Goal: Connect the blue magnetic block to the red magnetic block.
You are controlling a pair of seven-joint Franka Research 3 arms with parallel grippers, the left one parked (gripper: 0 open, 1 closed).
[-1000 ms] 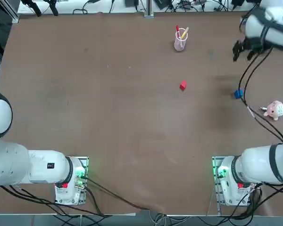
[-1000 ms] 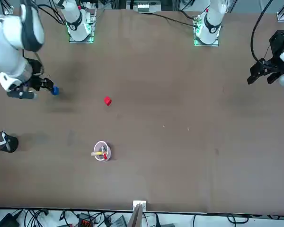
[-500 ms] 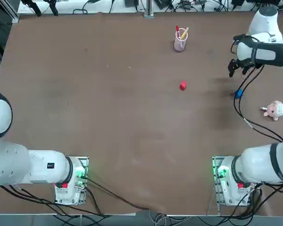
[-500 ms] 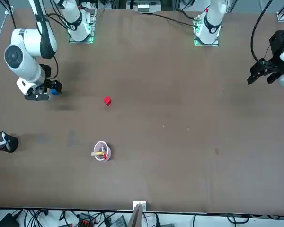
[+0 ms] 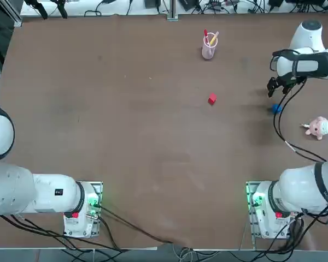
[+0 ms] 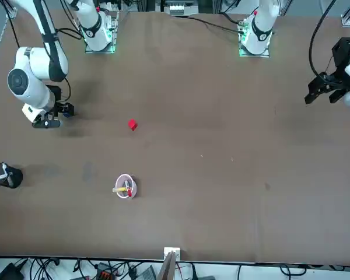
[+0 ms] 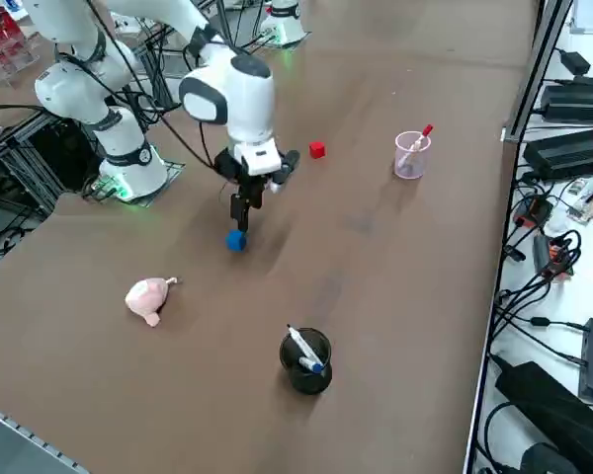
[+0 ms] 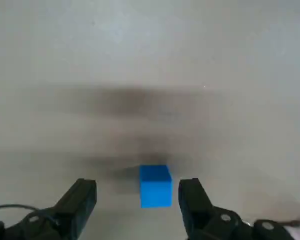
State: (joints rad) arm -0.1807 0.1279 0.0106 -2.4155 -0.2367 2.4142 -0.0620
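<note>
Right gripper (image 8: 137, 192) wide open, holding nothing, over the blue block (image 8: 156, 186); red block (image 5: 212, 99) well apart on the table (image 5: 153, 142); descending off-centre, one finger could knock the blue block away.

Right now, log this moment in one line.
right hand: open, above blue block | blue block: ungrasped | red block: apart from blue
</note>
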